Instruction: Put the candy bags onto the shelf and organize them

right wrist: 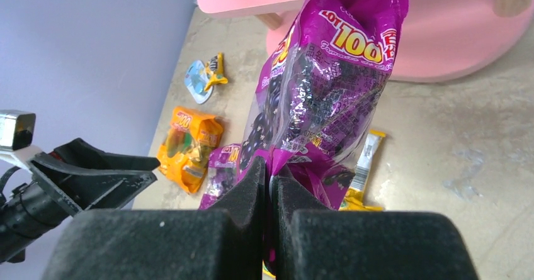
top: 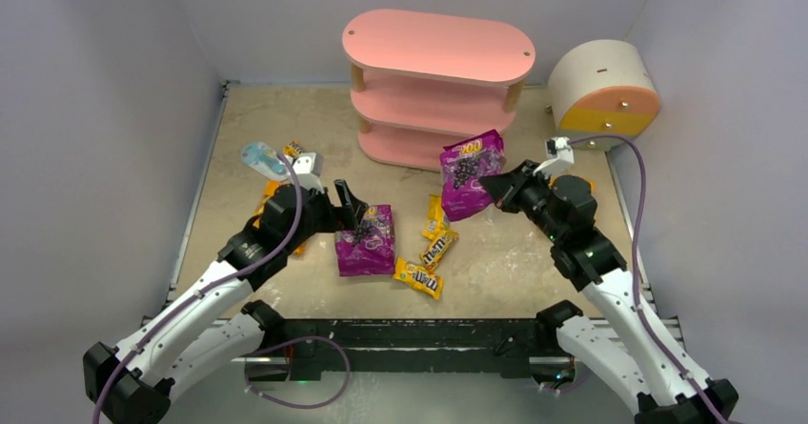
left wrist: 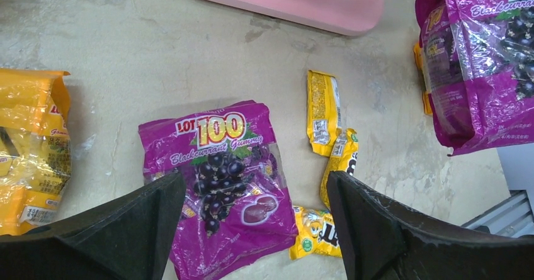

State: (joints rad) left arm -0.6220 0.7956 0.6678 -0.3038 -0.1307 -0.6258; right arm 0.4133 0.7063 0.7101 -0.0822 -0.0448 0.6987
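Fingers of the right gripper (right wrist: 269, 173) are pinched tight on the side edge of one purple bag (right wrist: 334, 72), holding it upright in the air just in front of the pink shelf (top: 438, 48), near its lowest board. Farther out from the shelf's front, the left gripper (top: 356, 207) hangs wide open over the second purple bag (top: 365, 243), which lies flat on the surface (top: 515, 252). Yellow M&M's packets (top: 439, 245) lie scattered beside that flat bag. An orange bag (left wrist: 31, 141) lies on its other side, also clear of the shelf.
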